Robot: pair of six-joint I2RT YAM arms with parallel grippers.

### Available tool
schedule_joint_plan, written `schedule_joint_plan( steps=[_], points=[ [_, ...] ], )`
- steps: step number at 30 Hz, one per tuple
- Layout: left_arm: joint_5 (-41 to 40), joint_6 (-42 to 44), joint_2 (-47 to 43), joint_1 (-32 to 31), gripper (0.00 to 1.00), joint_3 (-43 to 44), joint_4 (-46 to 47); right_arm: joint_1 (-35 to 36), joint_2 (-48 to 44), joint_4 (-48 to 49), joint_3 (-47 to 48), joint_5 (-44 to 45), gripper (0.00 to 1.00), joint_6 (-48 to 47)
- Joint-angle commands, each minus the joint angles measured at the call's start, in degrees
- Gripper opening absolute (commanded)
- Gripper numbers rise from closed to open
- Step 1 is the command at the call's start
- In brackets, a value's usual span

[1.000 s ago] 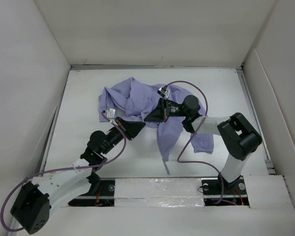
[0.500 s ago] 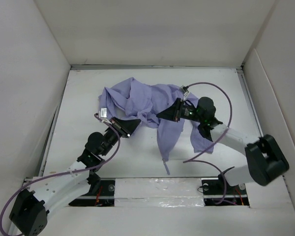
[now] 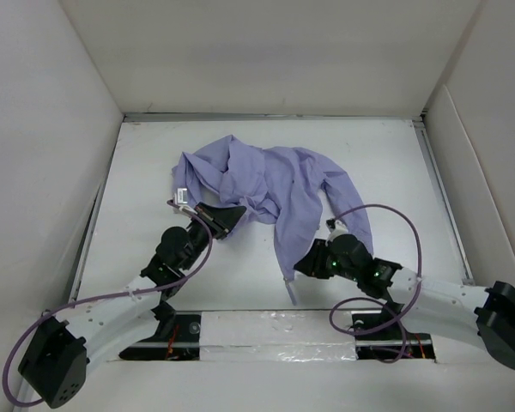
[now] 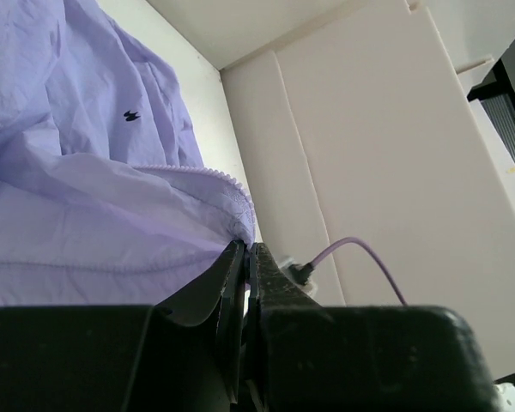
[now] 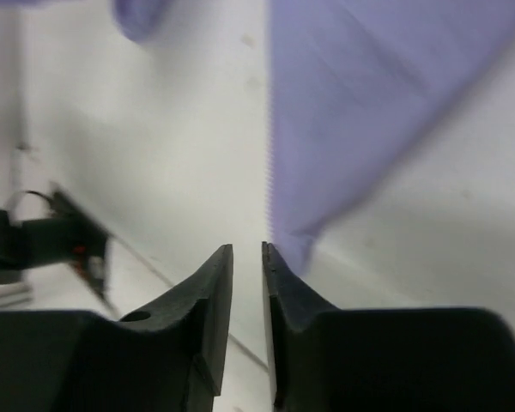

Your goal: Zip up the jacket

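Note:
The lavender jacket [image 3: 257, 176] lies crumpled at the table's middle, with a narrow strip [image 3: 289, 245] trailing toward the near edge. My left gripper [image 3: 229, 213] is shut on the jacket's toothed zipper edge [image 4: 232, 184] at the jacket's left near side; the cloth [image 4: 86, 197] fills the left half of the left wrist view. My right gripper [image 3: 305, 264] sits low beside the strip's near end. In the right wrist view its jaws [image 5: 246, 251] stand a narrow gap apart with nothing between them, and the strip's zipper teeth [image 5: 269, 172] are just ahead, right of the gap.
White enclosure walls [image 3: 60, 129] surround the white table. Purple cables loop from both wrists: the right arm's cable [image 3: 386, 213] and the left arm's cable [image 3: 112, 296]. A taped strip [image 3: 275, 330] runs along the near edge between the arm bases.
My right gripper has left the jacket's middle and swung down toward the near edge, beside the strip's end. The left gripper has barely moved and keeps its hold.

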Motion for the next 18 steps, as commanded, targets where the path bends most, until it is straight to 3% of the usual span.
schedule_joint_plan(
  steps=[1, 2, 4, 11, 18],
  points=[
    [0.74, -1.30, 0.22, -0.04, 0.00, 0.09, 5.50, 2.13, 1.83, -0.66, -0.56, 7.14, 0.35, 3.72],
    [1.10, -1.30, 0.14, -0.04, 0.00, -0.09, 5.68, 2.83, 3.40, 1.00, -0.91, 7.14, 0.45, 4.17],
    [1.62, -0.95, -0.04, -0.04, 0.00, -0.61, 5.77, 2.84, 5.17, 3.12, -2.05, 6.36, 0.47, 4.87],
    [4.61, 0.19, -0.04, -0.04, 0.00, -1.32, 5.94, 2.84, 15.80, 10.33, -1.09, 3.62, 0.44, 4.88],
    [5.14, 1.16, -0.13, -0.04, 0.00, -1.06, 5.41, 3.37, 17.04, 9.55, -0.30, 4.24, 0.41, 4.35]
  ],
)
